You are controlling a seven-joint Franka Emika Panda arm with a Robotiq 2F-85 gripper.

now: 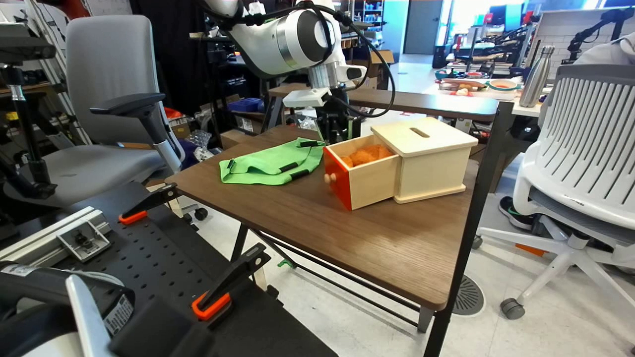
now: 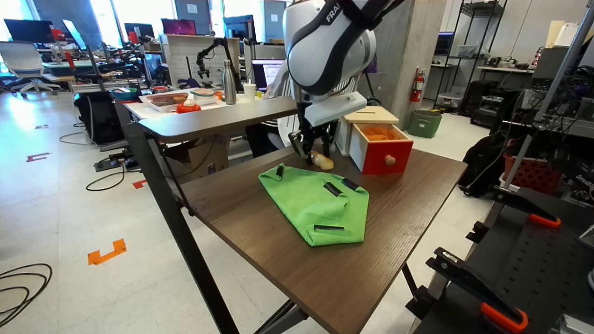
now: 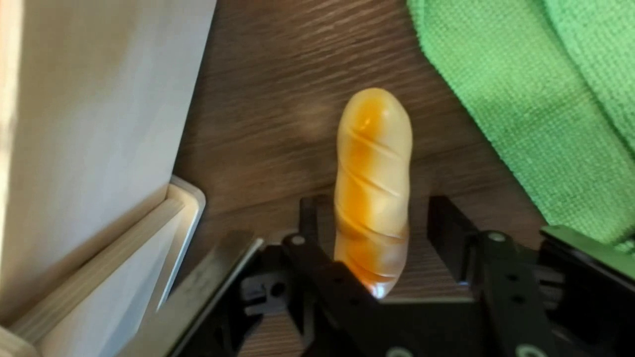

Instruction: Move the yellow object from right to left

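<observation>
The yellow object [image 3: 374,183] is elongated, with rounded ends and an orange stripe. It lies on the brown table in the wrist view, between the wooden box and the green cloth. It also shows in an exterior view [image 2: 322,161], just below the gripper; in the remaining exterior view it is hidden. My gripper [image 3: 373,218] is open, one finger on each side of the object's near half. A gap shows between the object and each fingertip. The gripper also shows in both exterior views [image 1: 339,130] [image 2: 316,146], low over the table.
The wooden box [image 1: 432,171] stands beside the gripper, its red-fronted drawer [image 2: 386,157] pulled out. Orange fluffy stuff [image 1: 368,154] lies in the drawer. The green cloth [image 2: 320,204] lies on the other side of the object. A raised shelf [image 2: 222,118] runs along the table's rear.
</observation>
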